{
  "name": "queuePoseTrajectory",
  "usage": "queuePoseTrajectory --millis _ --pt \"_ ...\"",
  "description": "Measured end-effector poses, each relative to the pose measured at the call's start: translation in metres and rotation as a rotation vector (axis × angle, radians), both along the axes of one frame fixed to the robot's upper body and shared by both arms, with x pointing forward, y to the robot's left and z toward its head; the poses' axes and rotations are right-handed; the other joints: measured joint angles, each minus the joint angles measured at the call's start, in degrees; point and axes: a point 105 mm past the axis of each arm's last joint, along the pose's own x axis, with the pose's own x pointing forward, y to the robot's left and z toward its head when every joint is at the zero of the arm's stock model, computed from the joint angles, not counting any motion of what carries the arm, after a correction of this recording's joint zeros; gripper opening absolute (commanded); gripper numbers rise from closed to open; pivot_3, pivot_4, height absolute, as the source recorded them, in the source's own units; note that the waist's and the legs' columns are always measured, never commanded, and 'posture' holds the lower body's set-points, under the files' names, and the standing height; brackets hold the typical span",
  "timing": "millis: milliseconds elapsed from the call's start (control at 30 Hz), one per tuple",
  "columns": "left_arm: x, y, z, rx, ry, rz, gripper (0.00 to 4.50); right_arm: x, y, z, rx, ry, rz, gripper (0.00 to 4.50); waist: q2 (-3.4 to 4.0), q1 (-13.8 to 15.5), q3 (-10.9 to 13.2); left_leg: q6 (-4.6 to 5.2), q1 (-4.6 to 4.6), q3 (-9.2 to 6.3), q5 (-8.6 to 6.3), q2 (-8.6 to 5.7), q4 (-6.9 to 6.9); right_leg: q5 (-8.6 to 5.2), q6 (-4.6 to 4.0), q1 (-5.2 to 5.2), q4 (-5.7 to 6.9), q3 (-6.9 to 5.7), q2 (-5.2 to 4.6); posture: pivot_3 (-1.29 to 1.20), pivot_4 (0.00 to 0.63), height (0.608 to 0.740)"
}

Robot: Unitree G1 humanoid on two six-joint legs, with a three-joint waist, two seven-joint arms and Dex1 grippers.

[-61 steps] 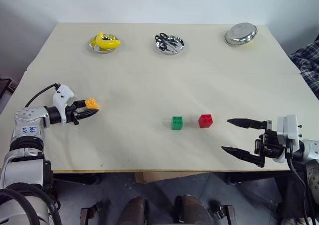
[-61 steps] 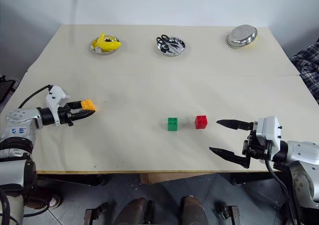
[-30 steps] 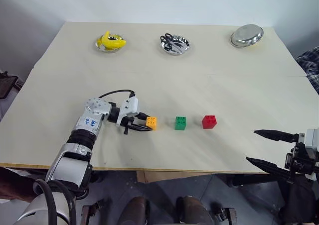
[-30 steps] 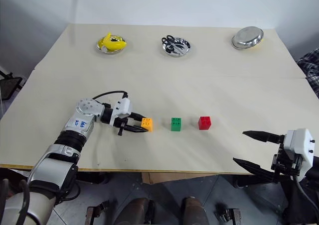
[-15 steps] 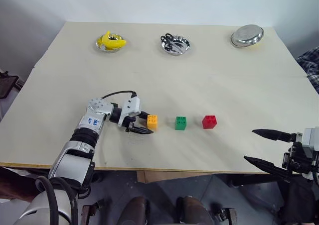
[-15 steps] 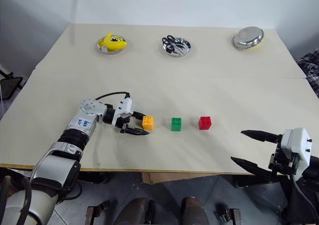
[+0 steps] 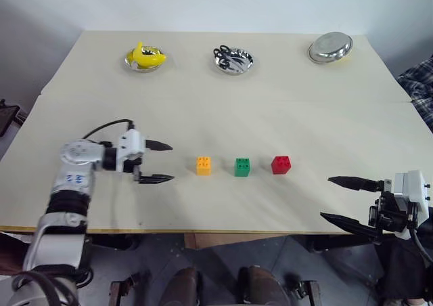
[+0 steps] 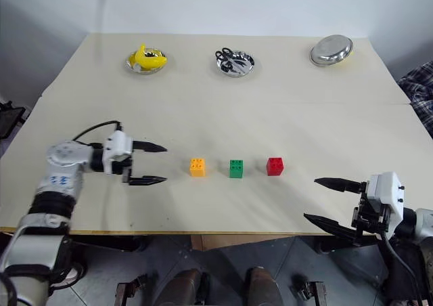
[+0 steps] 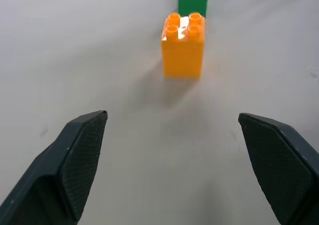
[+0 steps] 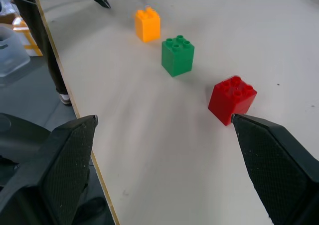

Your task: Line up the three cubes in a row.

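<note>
Left gripper [image 7: 157, 162]: jaws spread wide, empty, clear of the orange cube [image 7: 203, 165] on its outer side | Step: draw your arm straight away, leaving the row undisturbed | Row: green cube [image 7: 242, 166] just beyond orange, red cube [image 7: 281, 164] past that, evenly spaced | Right gripper [image 7: 342, 199]: wide, empty, beyond red.

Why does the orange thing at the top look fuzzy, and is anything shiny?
Left wrist view: the orange studded plastic cube looks slightly blurred by the arm's motion, while the left gripper's black fingers sit close and sharp-edged. Left eye view: the round silver metal dish glints with room light.
</note>
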Motion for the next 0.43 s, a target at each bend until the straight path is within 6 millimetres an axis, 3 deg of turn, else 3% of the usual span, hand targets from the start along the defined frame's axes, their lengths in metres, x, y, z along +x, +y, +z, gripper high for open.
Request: queuePoseTrajectory --millis 67,233,433 --pt "-0.019 0.023 -0.003 -0.016 0.010 0.090 4.48 0.001 0.000 -0.003 0.000 0.012 0.016 4.50 0.00 -0.2 0.0 0.00 0.00 -0.02 0.00 0.00 -0.02 -0.01 -0.01 0.02 -0.06 -0.01 -0.04 0.00 0.150 0.740" --pt "-0.043 0.050 -0.003 -0.018 0.001 0.236 4.48 0.006 0.002 -0.005 -0.018 -0.011 0.066 4.50 0.05 0.5 0.0 0.02 0.22 -0.17 0.00 -0.04 -0.01 -0.01 -0.02 0.42 -0.53 -0.12 -0.12 0.00 0.150 0.740" --pt "-0.063 0.058 -0.005 -0.042 0.008 0.298 4.48 0.010 -0.003 -0.011 -0.028 -0.012 0.072 4.50 0.14 1.1 0.0 0.05 0.28 -0.24 -0.03 -0.04 -0.10 -0.01 -0.03 0.61 -0.83 -0.22 -0.15 0.00 0.150 0.740"
